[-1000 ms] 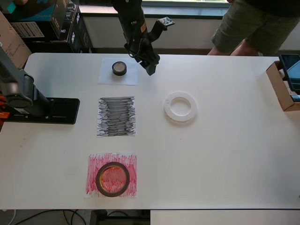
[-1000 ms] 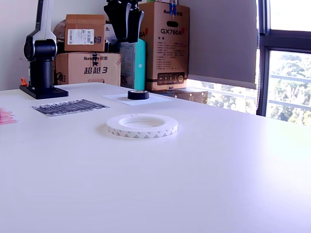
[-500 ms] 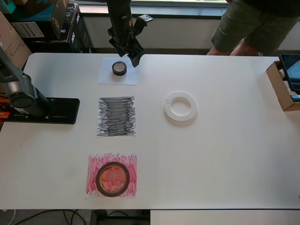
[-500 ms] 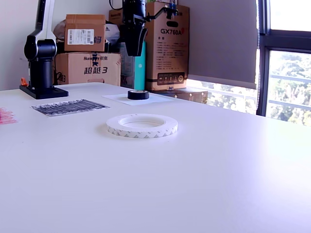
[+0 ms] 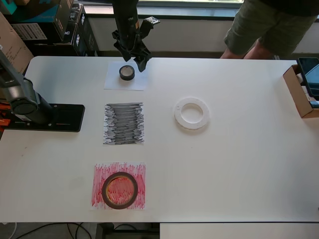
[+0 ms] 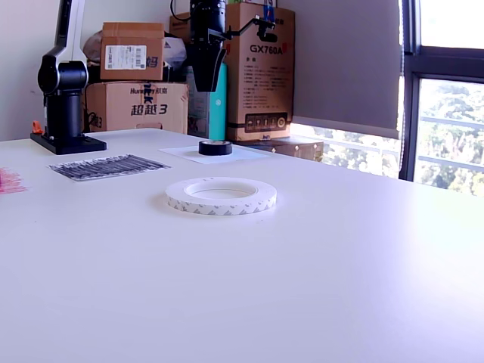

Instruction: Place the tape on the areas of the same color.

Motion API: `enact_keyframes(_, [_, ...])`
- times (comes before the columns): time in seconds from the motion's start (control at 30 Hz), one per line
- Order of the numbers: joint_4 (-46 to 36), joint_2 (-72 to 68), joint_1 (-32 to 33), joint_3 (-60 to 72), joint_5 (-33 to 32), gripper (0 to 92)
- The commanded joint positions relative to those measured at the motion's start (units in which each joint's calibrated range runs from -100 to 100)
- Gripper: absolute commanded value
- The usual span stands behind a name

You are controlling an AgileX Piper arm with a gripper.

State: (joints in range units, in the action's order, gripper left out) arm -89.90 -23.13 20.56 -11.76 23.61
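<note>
A small black tape roll (image 5: 126, 72) (image 6: 215, 147) rests on the plain white area (image 5: 113, 82) (image 6: 181, 152) at the table's far side. My gripper (image 5: 133, 60) (image 6: 206, 79) hangs in the air just beyond and above this roll. It is open, empty and touching nothing. The scribbled black area (image 5: 123, 123) (image 6: 110, 166) has nothing on it. A wide white tape ring (image 5: 191, 113) (image 6: 221, 196) lies on the bare table, to the right of the black area in the overhead view. The dark-red tape roll (image 5: 119, 190) sits on the red area (image 5: 98, 174) (image 6: 7, 181).
The arm's black base plate (image 5: 62, 117) and column (image 6: 64, 91) stand at the overhead view's left. An open cardboard box (image 5: 300, 92) sits at the right edge. A person (image 5: 269, 25) stands beyond the far edge. Stacked cartons (image 6: 136, 83) stand behind the table.
My gripper swung left, from beside the white area's right edge to above the far side of the black roll. None of the rolls has moved.
</note>
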Motion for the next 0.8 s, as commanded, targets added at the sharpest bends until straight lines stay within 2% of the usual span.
enact_keyframes(0.0, [-0.17, 0.31, 0.84, -0.19, -0.28, 82.5])
enact_keyframes(0.27, [0.51, -0.44, 4.08, -1.65, -0.28, 82.5])
enact_keyframes(0.43, [6.45, -0.44, 4.4, -7.19, -0.69, 82.5])
enact_keyframes(0.77, [10.1, -1.57, 4.55, -10.64, -0.61, 82.5])
